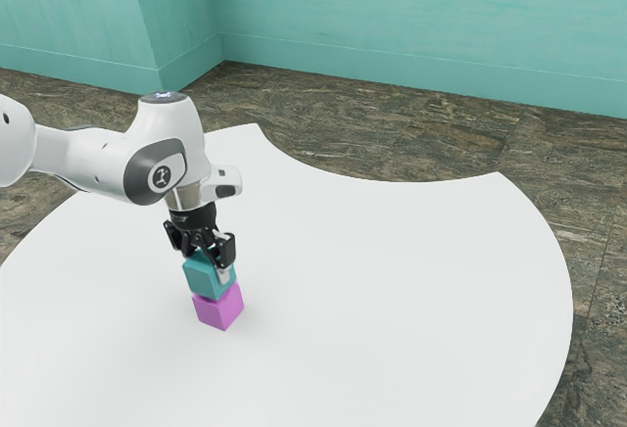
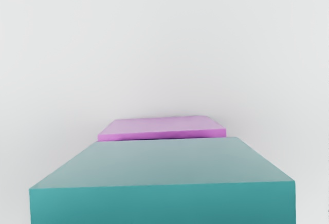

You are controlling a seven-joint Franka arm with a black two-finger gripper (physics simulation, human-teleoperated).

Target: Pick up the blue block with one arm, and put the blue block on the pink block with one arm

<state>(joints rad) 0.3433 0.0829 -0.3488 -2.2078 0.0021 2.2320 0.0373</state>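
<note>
The blue block [image 1: 203,276], teal in colour, stands on top of the pink block [image 1: 218,307] near the table's left-centre in the exterior view. My gripper [image 1: 208,256] comes straight down onto it, with its black fingers on the two sides of the block's upper part, shut on it. In the wrist view the blue block [image 2: 163,180] looms large right under my hand. A strip of the pink block [image 2: 163,129] shows just beyond it, so the two are slightly offset.
The round white table [image 1: 392,280] carries nothing else. Its edge curves round on the exterior view's right and far side, with dark stone floor [image 1: 431,133] and teal walls [image 1: 411,16] beyond.
</note>
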